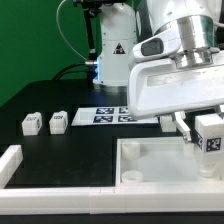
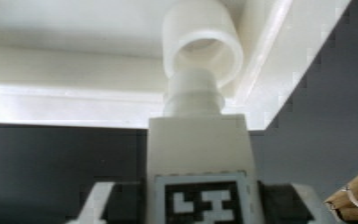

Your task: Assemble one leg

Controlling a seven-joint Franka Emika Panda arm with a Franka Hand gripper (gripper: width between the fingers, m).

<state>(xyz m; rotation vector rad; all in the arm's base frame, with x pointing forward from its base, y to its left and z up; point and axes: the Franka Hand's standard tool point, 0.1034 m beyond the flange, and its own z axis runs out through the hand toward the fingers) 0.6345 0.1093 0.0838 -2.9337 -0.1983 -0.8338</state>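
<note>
Far left: a white L-shaped plastic rail (image 1: 10,160) lies on the black desk (image 1: 60,150).
Spare blocks: one small white tagged plastic block (image 1: 31,122) and its twin (image 1: 58,121) sit side by side, well apart from the work.
Middle: the marker board (image 1: 110,115) lies flat behind the large white square tray-like piece with raised rims (image 1: 135,150).
Right: the hand (image 1: 204,132) is clamped on the leg (image 1: 210,142), a small white plastic block with a black-and-white tag. I hold it over the tray's corner at the exterior view's right.
Wrist view: the leg lines up with what looks like a round white socket (image 2: 202,45); I cannot tell whether they touch.
Handling: I judge it light, stiff and smooth enough to slip, so the grip belongs on its flat sides.
Room: open desk; the low rims leave the hand clear.
</note>
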